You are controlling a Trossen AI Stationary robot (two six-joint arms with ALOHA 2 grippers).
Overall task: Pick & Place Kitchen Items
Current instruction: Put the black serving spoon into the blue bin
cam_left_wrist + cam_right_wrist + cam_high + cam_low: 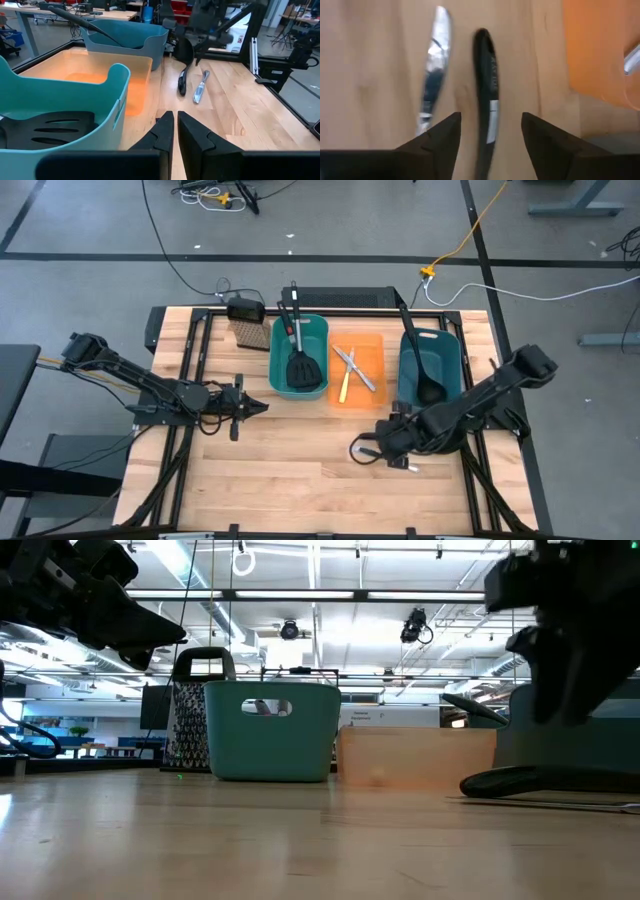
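pale wood surface (300, 470) under bright ceiling strip lights, right pincer (490, 132) spread wide and empty – over a black ladle handle (486, 90) lying flat beside a silver table knife (433, 60), left pincer (173, 135) nearly closed, empty, near the teal bin (107, 112)

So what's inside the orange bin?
The orange bin holds a silver table knife and a yellow-handled knife, crossed. Anything lying beneath them is covered and cannot be seen.
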